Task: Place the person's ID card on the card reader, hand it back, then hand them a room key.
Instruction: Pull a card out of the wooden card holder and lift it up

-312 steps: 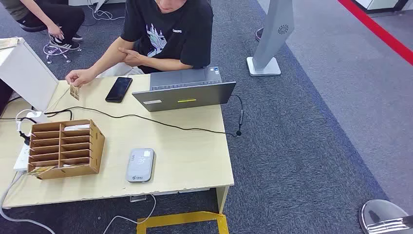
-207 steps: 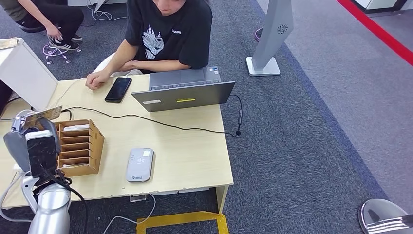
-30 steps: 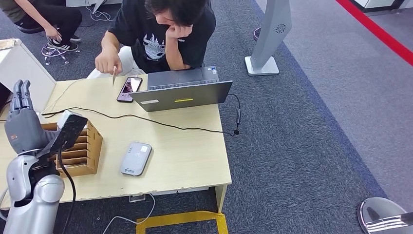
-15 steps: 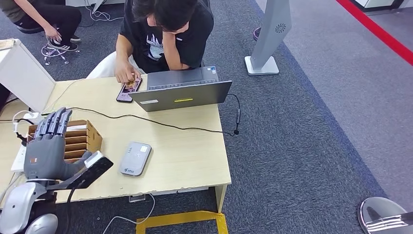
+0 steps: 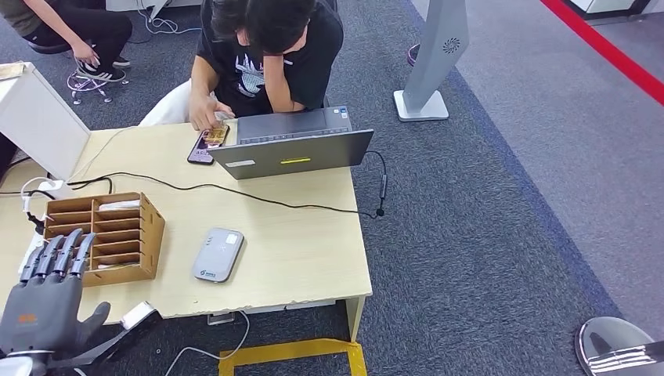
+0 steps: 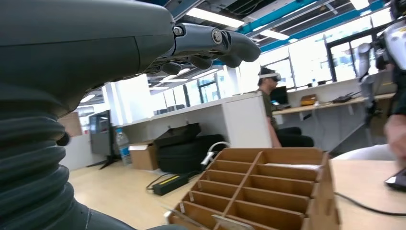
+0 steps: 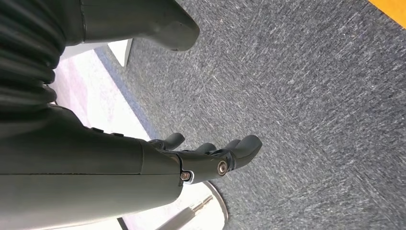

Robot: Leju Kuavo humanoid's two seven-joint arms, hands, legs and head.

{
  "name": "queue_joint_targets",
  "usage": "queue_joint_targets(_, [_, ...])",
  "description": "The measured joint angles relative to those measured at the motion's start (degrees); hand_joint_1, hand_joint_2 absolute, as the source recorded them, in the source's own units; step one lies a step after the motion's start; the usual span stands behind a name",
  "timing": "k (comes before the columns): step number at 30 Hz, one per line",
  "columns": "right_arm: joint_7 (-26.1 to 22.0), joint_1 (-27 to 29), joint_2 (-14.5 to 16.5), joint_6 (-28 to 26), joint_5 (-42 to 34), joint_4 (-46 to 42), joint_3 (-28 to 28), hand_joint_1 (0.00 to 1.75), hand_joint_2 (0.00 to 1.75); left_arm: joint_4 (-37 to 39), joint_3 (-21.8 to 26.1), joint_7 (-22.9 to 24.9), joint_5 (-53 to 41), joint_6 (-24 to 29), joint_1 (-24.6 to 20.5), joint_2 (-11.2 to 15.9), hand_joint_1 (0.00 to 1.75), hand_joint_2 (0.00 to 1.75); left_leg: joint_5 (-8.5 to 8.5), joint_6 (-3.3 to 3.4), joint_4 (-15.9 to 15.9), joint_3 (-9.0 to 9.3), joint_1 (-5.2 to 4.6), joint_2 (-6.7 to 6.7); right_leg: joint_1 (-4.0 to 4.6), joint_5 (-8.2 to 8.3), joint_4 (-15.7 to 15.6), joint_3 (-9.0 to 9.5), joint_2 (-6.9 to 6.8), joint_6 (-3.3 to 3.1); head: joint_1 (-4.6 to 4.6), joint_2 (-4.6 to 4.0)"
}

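Fingers [image 5: 59, 254] of the left hand [image 5: 43, 301] stand straight and spread, empty, at the desk's [image 5: 297, 243] near edge just before the wooden slotted rack [image 5: 106, 235]. The ID card [image 5: 213, 135] lies under the person's hand [image 5: 202, 119] on the phone [image 5: 202, 146], far across from the card reader [image 5: 218, 254]. The right hand [image 7: 143, 158] hangs over carpet [image 7: 306, 96], fingers loosely apart, holding nothing.

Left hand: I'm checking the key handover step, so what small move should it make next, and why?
Probably reach forward to the wooden slotted rack for a room key. The left hand hangs open and empty at the table's near edge, just short of the rack. The person's hand rests by the phone with what looks like the card, so the return seems done.
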Motion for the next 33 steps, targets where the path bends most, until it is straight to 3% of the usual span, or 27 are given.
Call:
queue_joint_targets(7, [0.2,0.1,0.0,-0.3,0.2,0.0,-0.9,0.00,1.75,-0.1,7.3,2.9,1.0,0.4,4.5,-0.4,0.00,1.75,0.00,0.00,0.0,-0.02,0.01,-0.04,0.00,-0.01,0.0,0.00,-0.05,0.00,0.01,0.00])
queue_joint_targets(15, [0.2,0.2,0.0,-0.7,1.4,0.0,-1.0,0.00,1.75,3.3,15.1,2.4,1.3,2.0,4.6,-4.5,0.00,1.75,0.00,0.00,0.0,-0.02,0.00,-0.04,0.00,0.00,0.0,0.00,-0.06,0.00,0.01,0.00])
queue_joint_targets(21, [0.1,0.0,0.0,-0.7,2.5,0.0,-1.0,0.00,1.75,8.8,18.0,-0.4,2.9,3.0,2.4,-7.9,0.00,1.75,0.00,0.00,0.0,-0.01,0.00,-0.06,0.00,0.00,0.0,0.00,-0.09,0.00,0.00,0.00])
queue_joint_targets(33, [0.1,-0.4,0.0,-0.7,4.5,0.0,-1.0,0.00,1.75,20.9,18.1,-3.5,4.4,5.0,-4.8,-12.5,0.00,1.75,0.01,0.00,0.0,0.00,0.00,-0.07,0.00,0.01,0.0,-0.01,-0.10,-0.01,0.01,0.00])
